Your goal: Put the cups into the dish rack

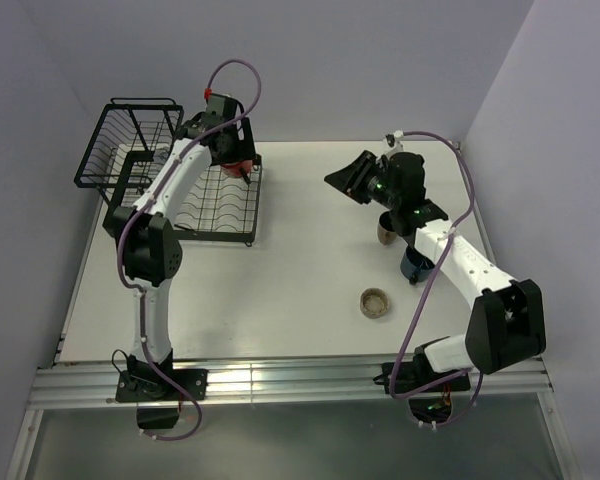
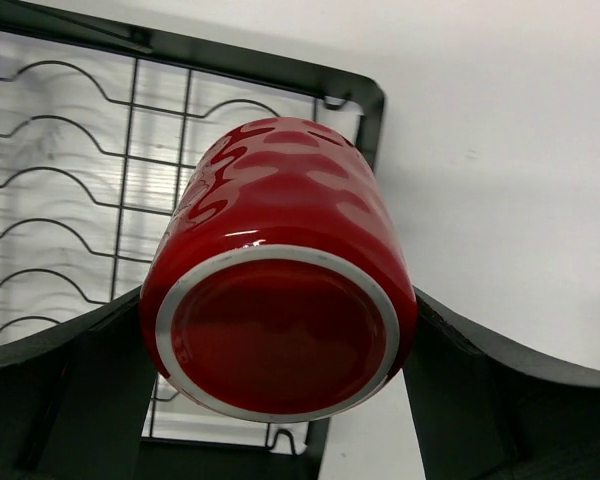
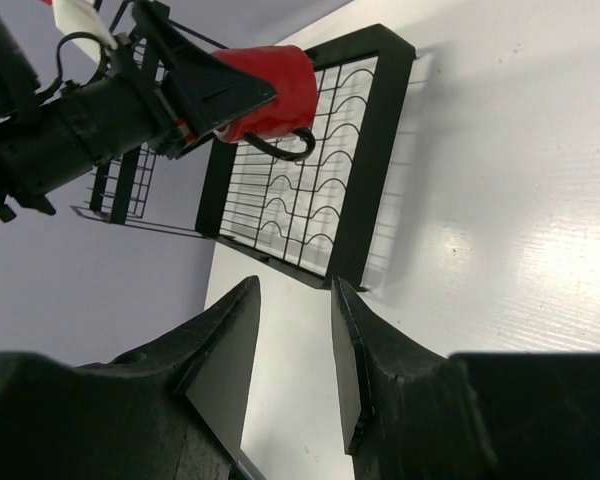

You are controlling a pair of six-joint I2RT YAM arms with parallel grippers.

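Red mug (image 2: 280,250): glazed ceramic, glossy, highlights noted on the rippled wall; the white base ring is seen as matt.
Dish rack (image 2: 40,180): thin black coated wire, smooth.
Table (image 1: 300,290): white, smooth, faint sheen noted.
Fingers (image 3: 215,345) of right gripper (image 3: 294,300): black plastic, matt.
Low beige cup (image 1: 375,302): dull finish.

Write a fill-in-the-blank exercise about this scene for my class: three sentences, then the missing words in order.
1. The left gripper holds a glossy ceramic mug coloured ____ over the black wire dish rack.
2. The right gripper stands open, holding ____.
3. The low beige cup sits on the white table, nearest the ____ arm.
Missing words: red; nothing; right.
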